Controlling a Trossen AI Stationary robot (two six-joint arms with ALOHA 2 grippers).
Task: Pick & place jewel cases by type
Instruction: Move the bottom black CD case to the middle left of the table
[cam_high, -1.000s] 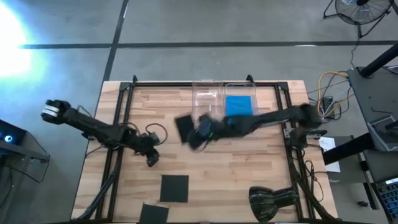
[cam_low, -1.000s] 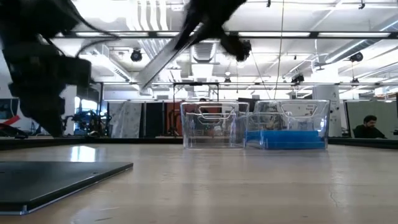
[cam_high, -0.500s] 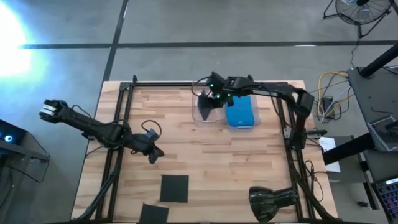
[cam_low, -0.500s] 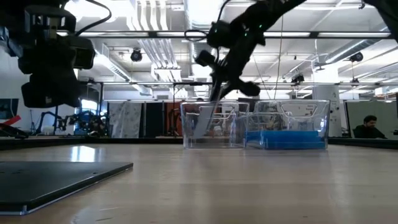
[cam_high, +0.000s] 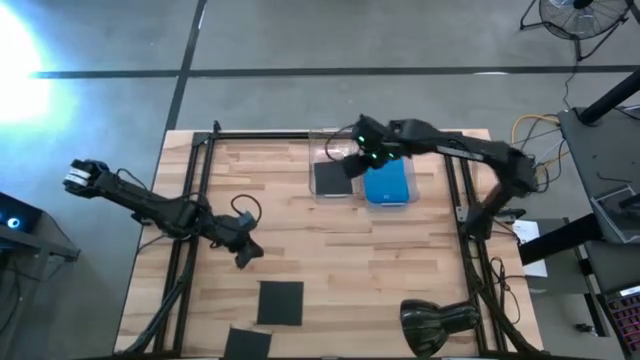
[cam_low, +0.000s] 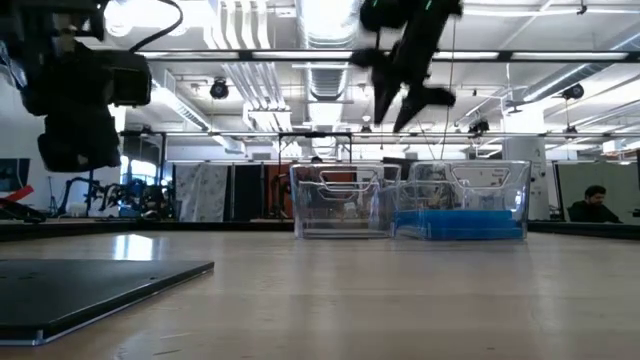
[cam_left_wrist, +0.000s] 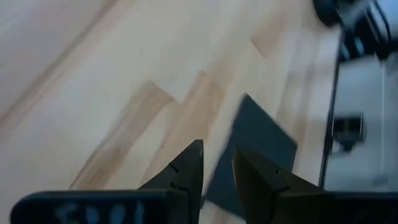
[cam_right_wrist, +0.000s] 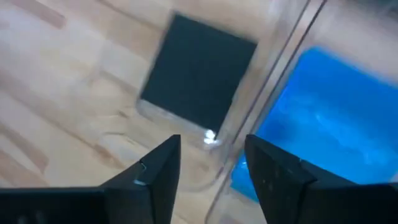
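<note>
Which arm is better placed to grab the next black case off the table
Left. The left end effector hovers open just beside the black case lying on the table. The right end effector, open and empty, is over the bins at the far edge.

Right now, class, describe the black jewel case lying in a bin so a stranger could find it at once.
Look to the table's far edge, where two clear bins sit side by side. The black jewel case lies flat in the left bin. Its neighbour holds blue cases, and the other black cases lie loose on the near tabletop.
</note>
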